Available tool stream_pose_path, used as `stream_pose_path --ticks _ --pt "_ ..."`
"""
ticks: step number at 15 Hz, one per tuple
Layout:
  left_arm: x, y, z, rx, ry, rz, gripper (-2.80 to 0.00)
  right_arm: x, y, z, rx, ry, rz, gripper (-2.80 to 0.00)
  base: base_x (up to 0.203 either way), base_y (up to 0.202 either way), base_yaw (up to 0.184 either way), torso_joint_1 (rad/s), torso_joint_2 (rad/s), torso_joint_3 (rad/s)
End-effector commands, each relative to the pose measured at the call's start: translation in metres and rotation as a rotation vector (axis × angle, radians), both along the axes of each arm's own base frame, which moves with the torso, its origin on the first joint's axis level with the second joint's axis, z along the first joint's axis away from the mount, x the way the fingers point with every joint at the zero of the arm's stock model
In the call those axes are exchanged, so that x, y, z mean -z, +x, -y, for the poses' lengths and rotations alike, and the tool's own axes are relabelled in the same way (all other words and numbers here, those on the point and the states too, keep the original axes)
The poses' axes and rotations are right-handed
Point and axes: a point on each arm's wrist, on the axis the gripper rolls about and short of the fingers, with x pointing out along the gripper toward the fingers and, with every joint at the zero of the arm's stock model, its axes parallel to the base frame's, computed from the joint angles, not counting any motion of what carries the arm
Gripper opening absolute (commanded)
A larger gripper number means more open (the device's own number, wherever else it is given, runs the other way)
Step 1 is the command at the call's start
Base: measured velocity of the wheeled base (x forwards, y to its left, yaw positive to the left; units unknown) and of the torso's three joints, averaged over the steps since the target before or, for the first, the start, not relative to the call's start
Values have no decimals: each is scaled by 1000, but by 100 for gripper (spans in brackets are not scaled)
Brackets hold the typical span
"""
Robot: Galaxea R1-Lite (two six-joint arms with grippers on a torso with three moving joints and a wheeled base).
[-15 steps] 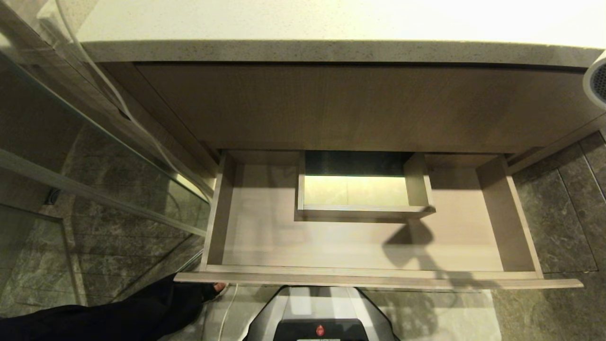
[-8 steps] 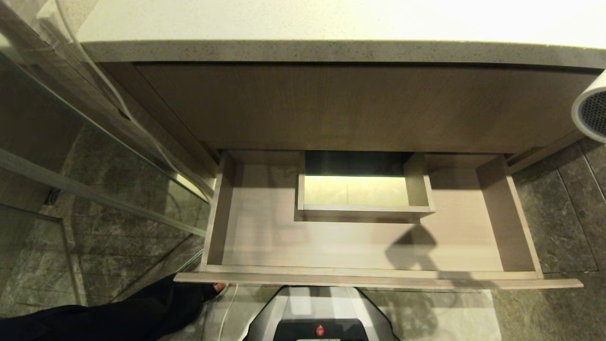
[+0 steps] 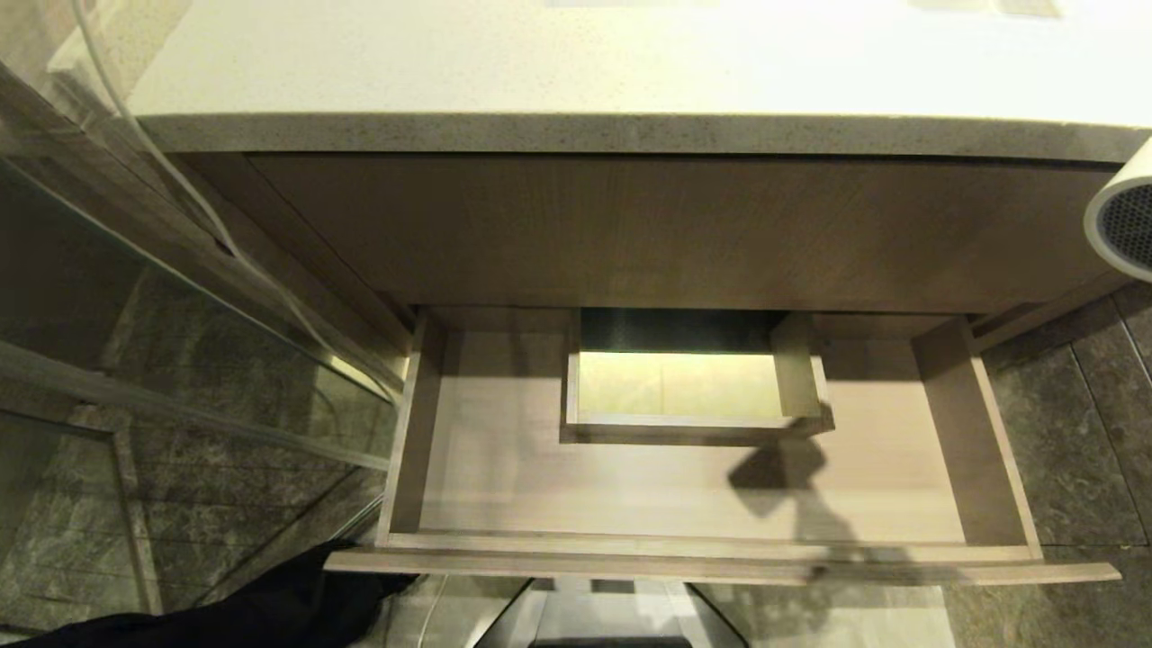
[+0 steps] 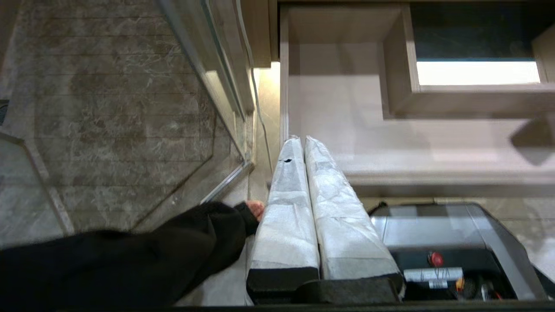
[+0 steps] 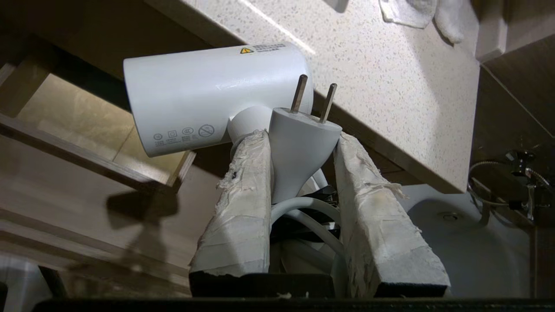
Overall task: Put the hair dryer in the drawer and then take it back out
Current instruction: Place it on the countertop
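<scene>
The right gripper (image 5: 299, 147) is clamped on the hair dryer (image 5: 212, 95) by its handle, plug and cord bunched between the padded fingers (image 5: 236, 208). Rigid, smooth, barrel-heavy (likely to pivot), it hangs at three o'clock beyond the open drawer (image 3: 684, 490). Left gripper (image 4: 303, 147) idles, fingers together.

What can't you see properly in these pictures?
- Head view: most of the hair dryer is cut off by the right edge.
- Right wrist view: its handle is hidden between the right end effector fingers and the plug.
- Head view: the person's sleeve is cut off by the bottom edge.
</scene>
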Motion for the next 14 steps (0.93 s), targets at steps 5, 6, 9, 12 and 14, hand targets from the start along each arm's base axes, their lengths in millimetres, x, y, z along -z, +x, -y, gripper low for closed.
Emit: stream_pose_path --ticks 5,6,9,12,14 --pt "0 0 0 1 0 0 -280 0 -1 0 -3 -13 15 -280 0 0 0 326 40 352" --pt "0 0 0 -1 0 -2 -280 -1 1 0 -5 -11 13 -280 0 0 0 349 7 339" --pt "0 0 0 1 0 -2 -280 -6 3 1 -12 -32 3 -280 0 0 0 290 -4 270" --pt "0 0 0 0 0 -2 -280 -2 8 1 -172 -105 -55 -280 0 0 0 68 -5 63" --pt "0 0 0 -1 0 -2 -280 -9 15 0 -430 -111 -78 -280 0 0 0 0 0 0"
